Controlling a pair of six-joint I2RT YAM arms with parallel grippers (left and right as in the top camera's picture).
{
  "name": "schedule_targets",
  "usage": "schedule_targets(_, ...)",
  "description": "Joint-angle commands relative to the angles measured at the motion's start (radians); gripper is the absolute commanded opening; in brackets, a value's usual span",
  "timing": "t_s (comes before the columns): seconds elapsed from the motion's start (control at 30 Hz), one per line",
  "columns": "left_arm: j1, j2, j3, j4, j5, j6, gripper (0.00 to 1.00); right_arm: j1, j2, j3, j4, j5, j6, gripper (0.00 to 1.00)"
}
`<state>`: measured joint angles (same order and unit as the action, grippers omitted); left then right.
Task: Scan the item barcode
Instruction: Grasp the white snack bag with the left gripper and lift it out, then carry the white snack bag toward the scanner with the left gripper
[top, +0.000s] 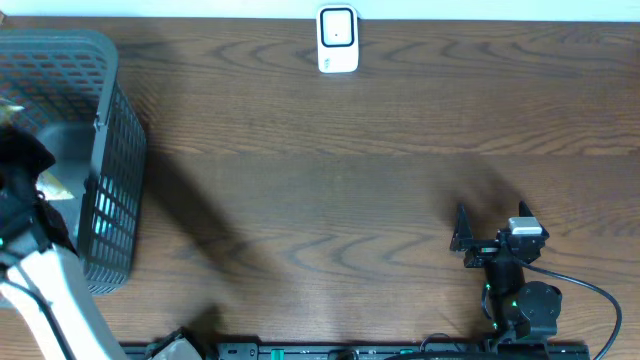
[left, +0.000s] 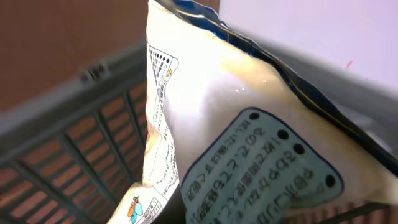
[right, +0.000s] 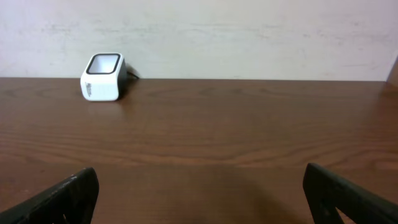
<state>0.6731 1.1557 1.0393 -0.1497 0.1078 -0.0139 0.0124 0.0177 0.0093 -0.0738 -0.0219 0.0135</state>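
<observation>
So the packet (left: 236, 124) is up above the grey basket (top: 112, 130) at the far left of the tabletop (top: 330, 190), and the left end effector (top: 38, 178) is squeezed right down, by the look of it pinching the packet. We can't see the fingers themselves in the wrist view, only the cream pouch filling it, tilted, with the basket wall behind.

The step in hand is lifting it out. We'd keep it up high so the pouch clears the basket rim instead of dragging along the mesh. It's soft and floppy, so take it slow; a thin pinch could slip. The scanner (top: 338, 40) sits at the far edge, middle, well apart from the basket, window facing up and toward us. We can't spot a barcode on the side showing, so we'd expect to turn the packet before presenting it.

The right end effector (right: 202, 196) is spread wide, holding nothing, near right.
</observation>
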Motion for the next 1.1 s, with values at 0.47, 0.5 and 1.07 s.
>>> schedule_targets(0.47, -0.247, -0.431, 0.008, 0.144, 0.043, -0.21, 0.07, -0.013, -0.003, -0.003, -0.002, 0.001, -0.007, 0.99)
schedule_targets(0.5, -0.291, -0.447, 0.008, 0.145, 0.06, -0.21, 0.07, -0.013, -0.003, -0.003, -0.002, 0.002, -0.007, 0.99)
schedule_targets(1.07, -0.967, -0.208, 0.008, 0.09, 0.25, -0.328, 0.07, -0.013, -0.003, -0.003, -0.002, 0.002, -0.008, 0.99)
